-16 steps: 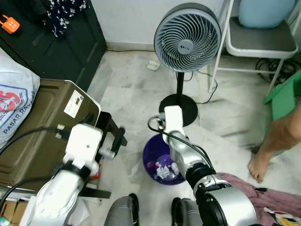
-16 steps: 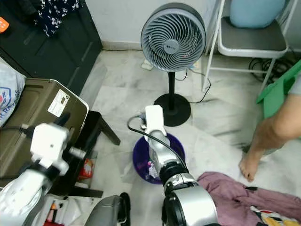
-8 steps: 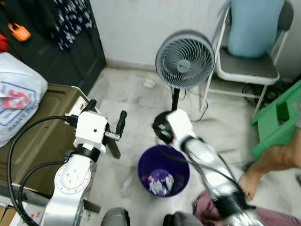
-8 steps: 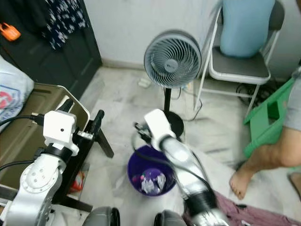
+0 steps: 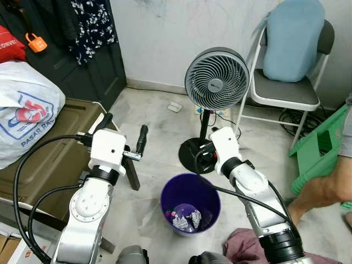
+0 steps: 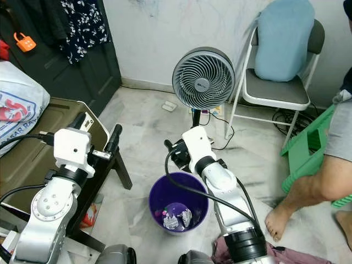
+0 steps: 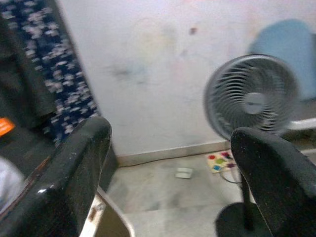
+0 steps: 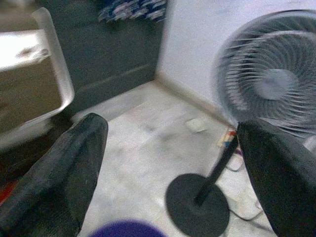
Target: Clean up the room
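Purple bin (image 5: 190,204) stood on the floor at 6 o'clock, litter inside; fan (image 5: 215,80) at 12. Left wrist view: left gripper (image 7: 168,182) spread wide, empty. Right wrist view: right gripper (image 8: 173,182) likewise wide, above the bin rim

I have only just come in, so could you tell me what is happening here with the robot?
The robot stands over a purple bin on the floor, with scraps of rubbish already lying in its bottom. Both arms are raised in front of it, the left gripper above the olive case and the right gripper near the standing fan, jaws apart and holding nothing. A person's bare leg stands off to the right, and a purple cloth lies on the floor by the robot's feet.
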